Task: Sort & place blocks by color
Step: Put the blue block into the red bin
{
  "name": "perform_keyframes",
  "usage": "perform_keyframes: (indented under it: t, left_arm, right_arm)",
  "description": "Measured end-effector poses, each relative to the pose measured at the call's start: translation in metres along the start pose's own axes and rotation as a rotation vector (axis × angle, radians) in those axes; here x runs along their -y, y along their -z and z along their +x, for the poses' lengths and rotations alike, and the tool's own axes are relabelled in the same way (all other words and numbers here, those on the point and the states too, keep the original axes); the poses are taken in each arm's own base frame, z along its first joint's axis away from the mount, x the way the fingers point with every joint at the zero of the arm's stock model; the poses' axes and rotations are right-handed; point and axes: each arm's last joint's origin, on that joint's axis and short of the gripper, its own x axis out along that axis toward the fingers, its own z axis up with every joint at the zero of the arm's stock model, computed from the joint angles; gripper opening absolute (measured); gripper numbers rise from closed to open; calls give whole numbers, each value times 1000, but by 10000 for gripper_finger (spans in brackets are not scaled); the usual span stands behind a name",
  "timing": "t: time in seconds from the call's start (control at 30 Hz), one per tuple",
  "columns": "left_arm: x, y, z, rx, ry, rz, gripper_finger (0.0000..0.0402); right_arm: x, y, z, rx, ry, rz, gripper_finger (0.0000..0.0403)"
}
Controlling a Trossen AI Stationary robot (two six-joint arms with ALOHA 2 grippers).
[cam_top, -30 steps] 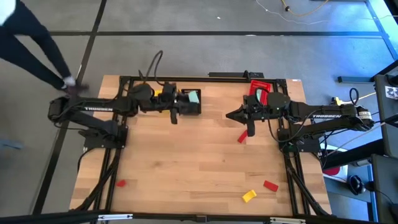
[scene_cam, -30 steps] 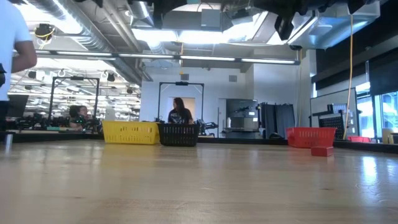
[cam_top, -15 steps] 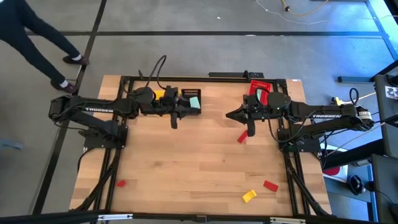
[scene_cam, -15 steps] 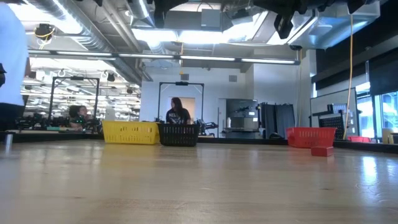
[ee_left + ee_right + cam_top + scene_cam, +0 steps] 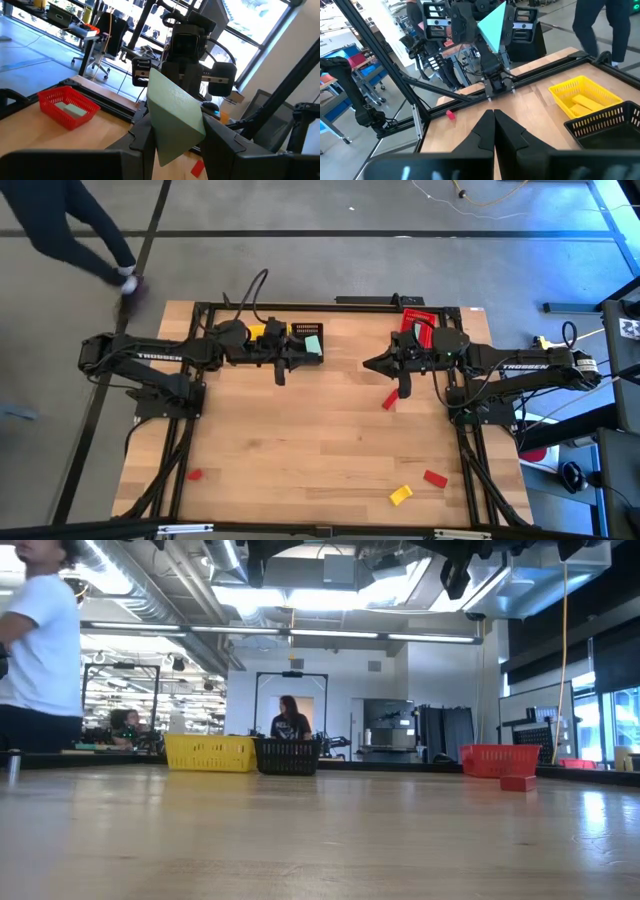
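— Where's the teal piece?

— The triangular teal block (image 5: pixel 175 120) is pinched between the left gripper (image 5: pixel 312 345)'s jaws, held up off the desk (image 5: pixel 300 430) above the black basket (image 5: pixel 306 332), which sits at the far edge beside the yellow basket (image 5: pixel 262 332).

— And the other arm?

— The right gripper (image 5: pixel 372 365) hangs over the desk with its jaws pressed together, holding nothing. It sits just in front of the red basket (image 5: pixel 417 325), and a teal piece (image 5: pixel 74 109) lies inside that one.

— Anything in the yellow one?

— Yellow bars (image 5: pixel 585 102), from what the right wrist camera shows.

— What's still loose?

— A red block (image 5: pixel 389 402) just under the right arm. Near the front edge a yellow block (image 5: pixel 400 495) and another red block (image 5: pixel 434 478) lie close together, and one more small red block (image 5: pixel 194 475) sits over by the left front corner.

— Anyone around?

— A person (image 5: pixel 40 650) in a white shirt beyond the desk, on the left arm's side.
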Motion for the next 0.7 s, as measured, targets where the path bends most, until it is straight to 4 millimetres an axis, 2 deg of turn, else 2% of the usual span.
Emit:
perform_keyframes:
  t: [0.7]
  left_arm:
    - [1,2,0,-37,41,34,112]
  right_arm:
    - [-1,-4,0,39,-6,-29,0]
